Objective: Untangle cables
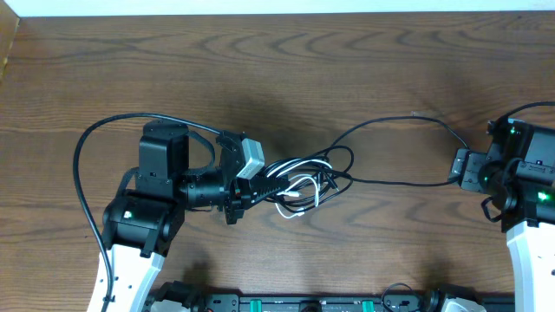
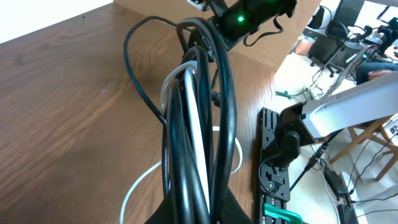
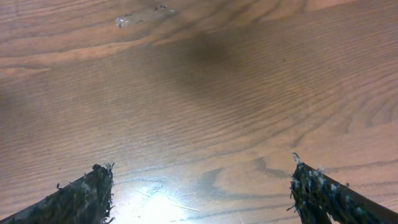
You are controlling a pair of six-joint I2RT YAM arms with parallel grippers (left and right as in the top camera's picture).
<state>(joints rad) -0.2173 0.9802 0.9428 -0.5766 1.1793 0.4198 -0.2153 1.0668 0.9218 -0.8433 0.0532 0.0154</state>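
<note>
Left hand [image 1: 258, 185] clamped on tangled cables [image 1: 299, 184] | right hand [image 3: 202, 173] apart, over wood table [image 1: 260, 69]

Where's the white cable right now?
Overhead view, near the centre, above the table: the white cable is tangled with the black cable, pinched in the left gripper.

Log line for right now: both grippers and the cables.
left gripper: shut on cable tangle | right gripper: open, empty, over table | black cable: trails right from tangle | white cable: looped inside tangle
</note>
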